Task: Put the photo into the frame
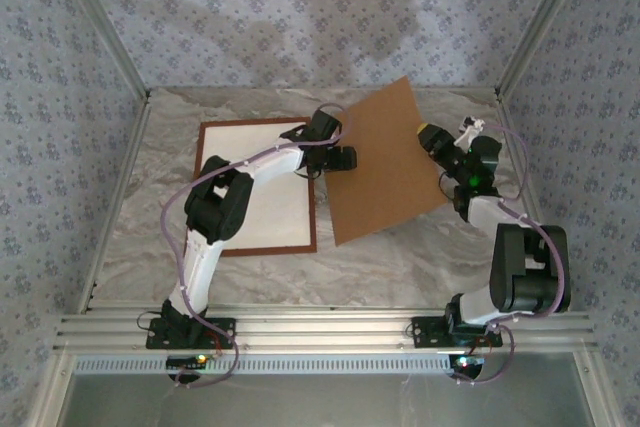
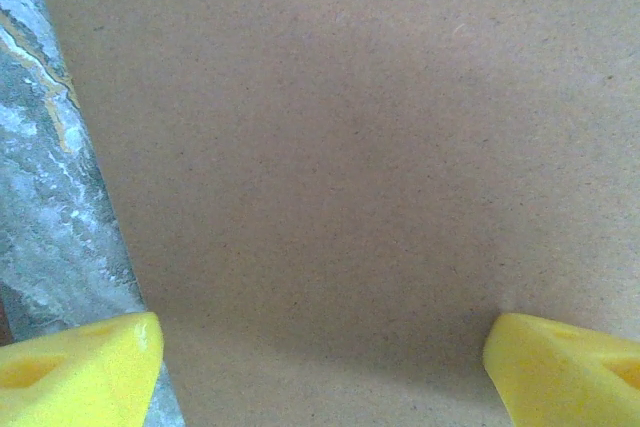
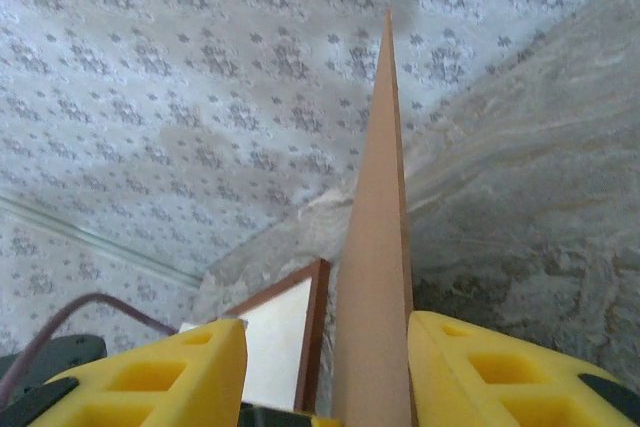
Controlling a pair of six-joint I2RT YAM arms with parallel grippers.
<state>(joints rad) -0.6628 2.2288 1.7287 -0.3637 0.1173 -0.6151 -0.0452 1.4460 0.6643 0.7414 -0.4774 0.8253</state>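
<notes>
Marbled counter [image 1: 400, 267] under floral walls carried the frame [image 1: 270, 248], lying flat at left, white inside. The left hand [image 1: 338, 155] stood wide apart by the tilted backing board [image 1: 385, 162]. The right hand [image 1: 432, 137] straddled the board's right edge; whether clamped, I could not tell.

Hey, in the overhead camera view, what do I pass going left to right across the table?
Reddish-brown wooden frame → left gripper → brown backing board → right gripper, which is at the board's right edge.
</notes>
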